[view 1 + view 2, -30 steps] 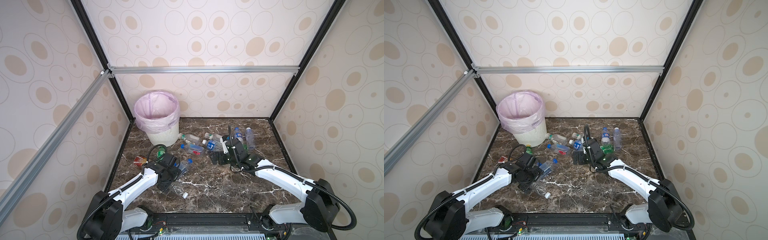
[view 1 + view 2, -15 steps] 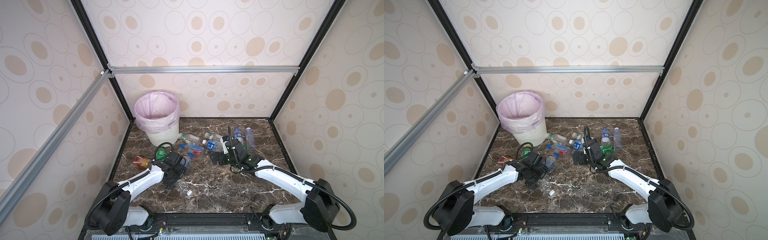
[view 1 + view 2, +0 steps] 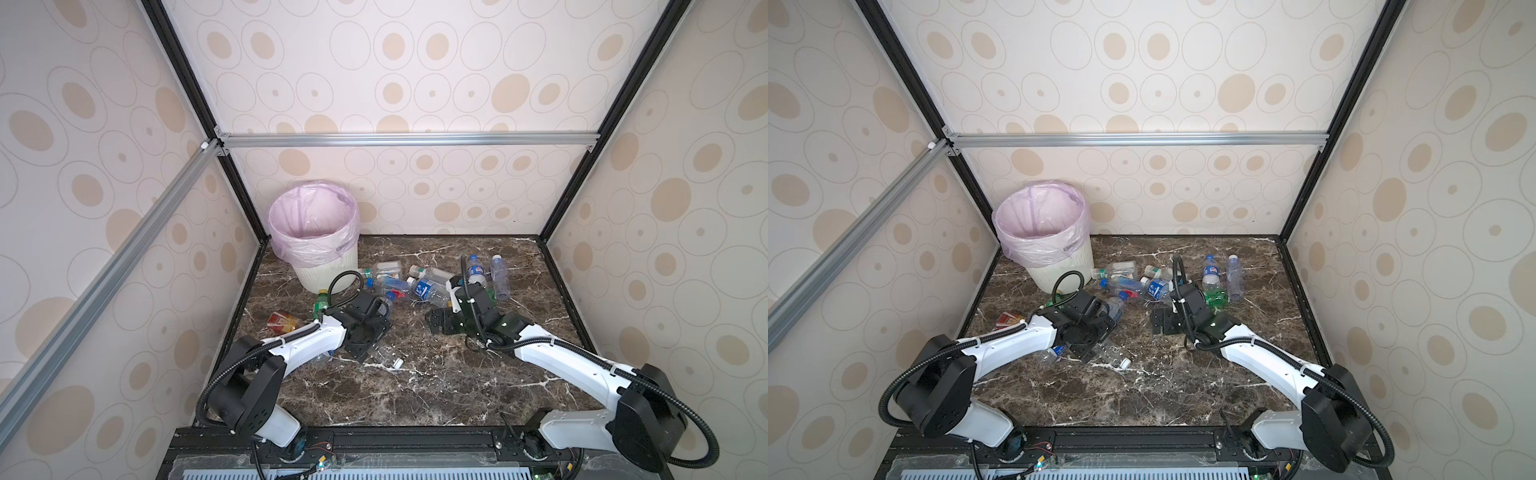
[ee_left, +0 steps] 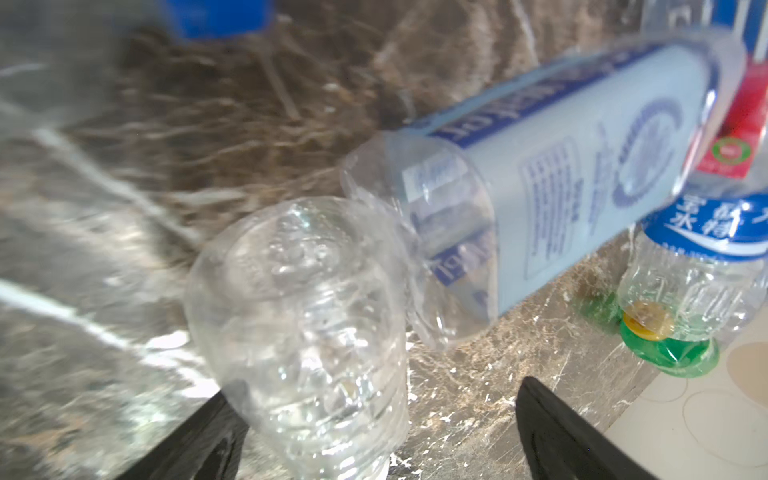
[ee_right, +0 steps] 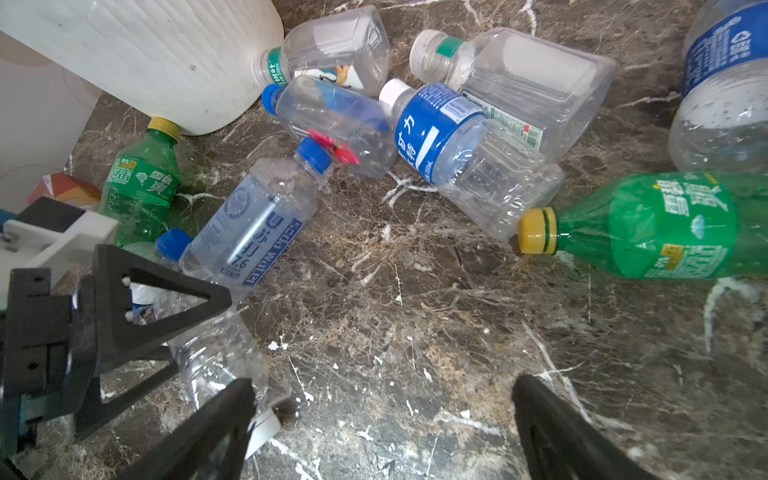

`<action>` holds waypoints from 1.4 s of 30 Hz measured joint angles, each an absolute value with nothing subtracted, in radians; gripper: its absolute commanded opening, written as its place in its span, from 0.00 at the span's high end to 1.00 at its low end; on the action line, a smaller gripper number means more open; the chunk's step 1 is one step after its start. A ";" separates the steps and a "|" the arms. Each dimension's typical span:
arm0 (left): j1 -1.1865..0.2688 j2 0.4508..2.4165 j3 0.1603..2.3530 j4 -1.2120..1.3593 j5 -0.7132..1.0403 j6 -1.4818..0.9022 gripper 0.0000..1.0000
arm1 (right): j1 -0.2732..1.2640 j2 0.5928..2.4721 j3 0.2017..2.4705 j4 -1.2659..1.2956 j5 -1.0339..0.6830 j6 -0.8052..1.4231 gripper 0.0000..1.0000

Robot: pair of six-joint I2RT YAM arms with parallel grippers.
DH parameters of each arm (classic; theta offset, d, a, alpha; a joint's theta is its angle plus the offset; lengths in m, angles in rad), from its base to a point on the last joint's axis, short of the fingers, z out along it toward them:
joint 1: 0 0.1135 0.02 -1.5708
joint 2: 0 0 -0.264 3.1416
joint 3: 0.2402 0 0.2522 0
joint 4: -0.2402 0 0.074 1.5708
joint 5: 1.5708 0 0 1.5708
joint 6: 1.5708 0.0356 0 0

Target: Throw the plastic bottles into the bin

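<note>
The bin [image 3: 328, 274] [image 3: 1059, 266] stands at the back left, its pink bag folded over the rim. Several plastic bottles lie on the marble floor in front of it. My left gripper [image 3: 376, 338] [image 4: 376, 392] is open and straddles a clear white-capped bottle [image 3: 384, 355] [image 4: 303, 316] [image 5: 216, 353] that lies close to one finger. A blue-capped soda water bottle [image 4: 561, 187] [image 5: 257, 224] lies just past it. My right gripper [image 3: 436, 322] [image 5: 382, 384] is open over bare floor. A green bottle [image 5: 656, 224] and a blue-labelled one [image 5: 449, 133] lie beyond it.
A red-orange carton [image 3: 282, 322] [image 5: 62, 189] lies by the left wall. A second green bottle [image 3: 319, 301] [image 5: 141, 187] lies at the bin's foot. Two bottles [image 3: 476, 270] [image 3: 498, 276] are further back on the right. Patterned walls close three sides.
My left gripper has moved to the right and further in, around the clear white-capped bottle, which has shifted a little the same way. The right arm has shifted slightly to the right and toward the front.
</note>
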State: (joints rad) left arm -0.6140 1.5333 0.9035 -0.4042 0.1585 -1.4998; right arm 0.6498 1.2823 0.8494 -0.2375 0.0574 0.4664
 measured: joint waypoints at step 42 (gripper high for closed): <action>-0.331 1.110 0.662 -0.141 0.381 -0.987 0.01 | 0.927 1.752 0.952 0.039 -0.057 0.428 0.15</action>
State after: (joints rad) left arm -0.3309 1.1099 0.6624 -0.1410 0.3813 -0.9874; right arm 0.9268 1.7523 0.9516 0.0395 -0.0570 0.4282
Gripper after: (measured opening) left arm 0.990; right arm 0.864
